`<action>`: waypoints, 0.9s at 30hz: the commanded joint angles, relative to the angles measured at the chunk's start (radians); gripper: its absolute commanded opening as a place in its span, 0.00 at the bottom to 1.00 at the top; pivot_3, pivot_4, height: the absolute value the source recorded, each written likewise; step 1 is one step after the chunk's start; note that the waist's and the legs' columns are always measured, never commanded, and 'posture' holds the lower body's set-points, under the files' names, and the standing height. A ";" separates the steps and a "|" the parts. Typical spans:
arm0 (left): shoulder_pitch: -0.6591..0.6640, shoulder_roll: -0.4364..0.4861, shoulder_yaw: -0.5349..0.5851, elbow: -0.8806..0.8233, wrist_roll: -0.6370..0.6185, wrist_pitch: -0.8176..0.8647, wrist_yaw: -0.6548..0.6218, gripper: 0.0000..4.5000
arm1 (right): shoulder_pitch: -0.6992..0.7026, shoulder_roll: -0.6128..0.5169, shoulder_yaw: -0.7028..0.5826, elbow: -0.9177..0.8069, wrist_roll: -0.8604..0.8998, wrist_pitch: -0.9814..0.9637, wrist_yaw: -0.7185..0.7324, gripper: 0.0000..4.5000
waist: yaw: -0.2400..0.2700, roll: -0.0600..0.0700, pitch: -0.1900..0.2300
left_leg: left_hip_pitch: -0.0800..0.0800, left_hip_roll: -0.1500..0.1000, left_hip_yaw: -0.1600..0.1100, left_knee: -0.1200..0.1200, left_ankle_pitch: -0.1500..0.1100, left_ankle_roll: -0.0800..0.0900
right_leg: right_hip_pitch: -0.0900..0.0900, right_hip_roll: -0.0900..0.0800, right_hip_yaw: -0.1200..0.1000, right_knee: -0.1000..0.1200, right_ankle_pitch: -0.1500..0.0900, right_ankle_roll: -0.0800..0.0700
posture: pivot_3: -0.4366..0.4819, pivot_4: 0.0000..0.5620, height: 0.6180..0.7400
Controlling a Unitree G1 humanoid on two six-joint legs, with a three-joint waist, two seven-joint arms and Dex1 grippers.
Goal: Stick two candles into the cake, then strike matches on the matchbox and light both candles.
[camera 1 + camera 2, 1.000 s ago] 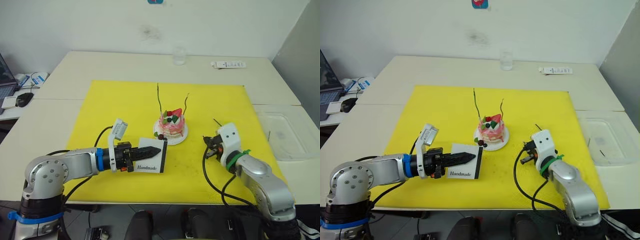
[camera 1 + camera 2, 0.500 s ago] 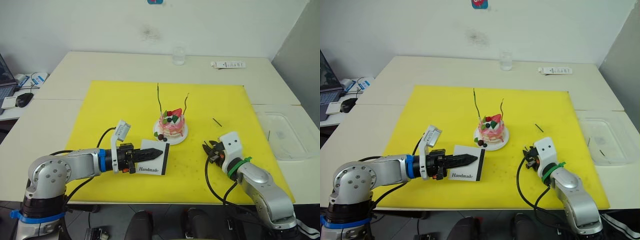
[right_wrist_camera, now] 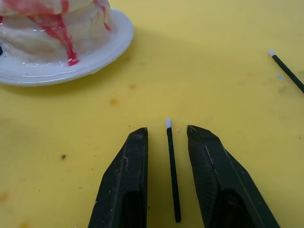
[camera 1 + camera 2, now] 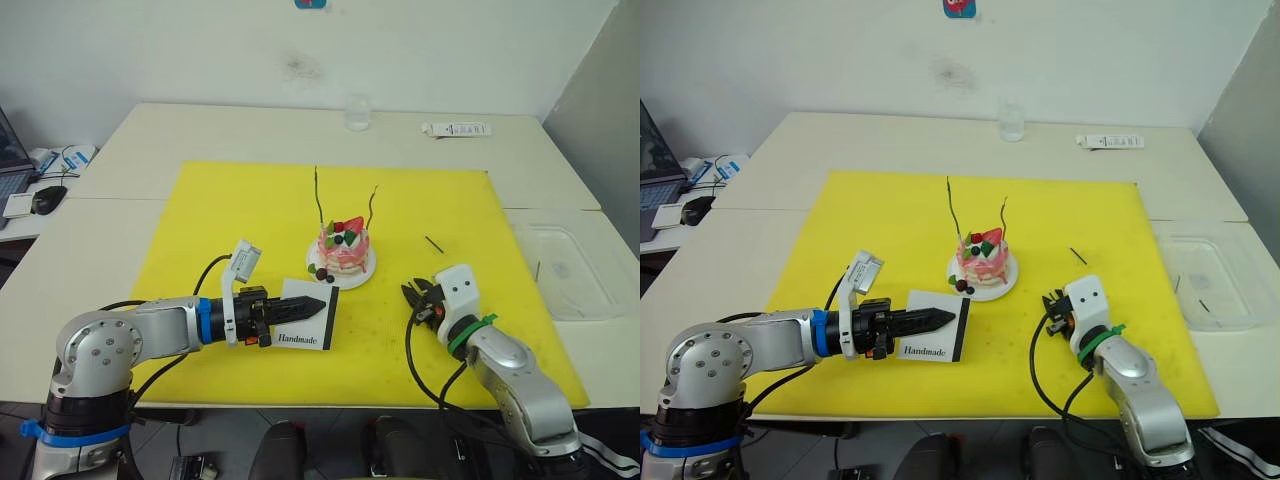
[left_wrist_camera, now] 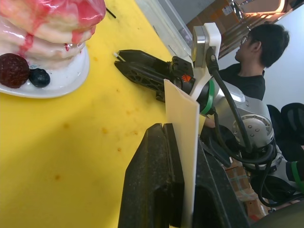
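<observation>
The right pincer (image 3: 167,137) stands partly open — a match (image 3: 172,173) lies between its fingers, untouched. The left pincer (image 4: 318,303) is clamped on the upright matchbox (image 4: 308,317), forearm low over the yellow mat (image 4: 240,210). The cake (image 4: 343,250) sits just beyond, both candles (image 4: 318,197) planted.

Cake (image 4: 342,250) is placed mid-mat (image 4: 220,210), two candles (image 4: 318,198) stuck in it. Matchbox (image 4: 303,318) is held in front-left of cake; one match (image 3: 173,176) lies between right gripper (image 3: 166,142) fingers, another (image 4: 434,244) farther back.
</observation>
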State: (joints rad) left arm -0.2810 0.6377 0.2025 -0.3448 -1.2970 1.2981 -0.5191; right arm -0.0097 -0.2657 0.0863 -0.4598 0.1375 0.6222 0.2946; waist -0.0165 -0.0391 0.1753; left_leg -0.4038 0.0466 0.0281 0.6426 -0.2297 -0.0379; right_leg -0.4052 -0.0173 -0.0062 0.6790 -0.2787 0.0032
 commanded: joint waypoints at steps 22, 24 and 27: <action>-0.020 -0.013 -0.001 -0.010 -0.027 -0.025 0.010 0.00 | 0.006 0.015 -0.038 -0.090 0.068 0.071 -0.001 0.00 | 0.000 0.000 0.000 | 0.000 0.000 0.000 0.000 0.000 0.000 | 0.000 0.000 0.000 0.000 0.000 0.000 | 0.48 0.27 1.00; -0.038 -0.040 -0.012 -0.013 -0.029 -0.035 0.026 0.00 | -0.039 -0.039 -0.028 -0.135 0.084 0.082 0.057 0.00 | 0.000 0.000 0.000 | 0.000 0.000 0.000 0.000 0.000 0.000 | 0.000 0.000 0.000 0.000 0.000 0.000 | 0.48 0.27 1.00; -0.069 -0.086 -0.041 -0.014 0.000 -0.059 0.054 0.00 | -0.110 -0.128 -0.017 -0.192 0.122 0.110 0.144 0.00 | 0.002 0.001 0.001 | 0.000 -0.001 0.001 0.001 0.000 0.000 | 0.000 0.000 0.000 0.000 0.000 0.000 | 0.48 0.27 1.00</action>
State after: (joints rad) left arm -0.3333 0.5618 0.1732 -0.3438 -1.2930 1.2674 -0.4771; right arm -0.0966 -0.3759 0.0662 -0.5816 0.2289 0.7311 0.3952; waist -0.0147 -0.0385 0.1759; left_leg -0.4041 0.0454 0.0287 0.6435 -0.2297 -0.0379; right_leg -0.4050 -0.0174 -0.0061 0.6790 -0.2786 0.0034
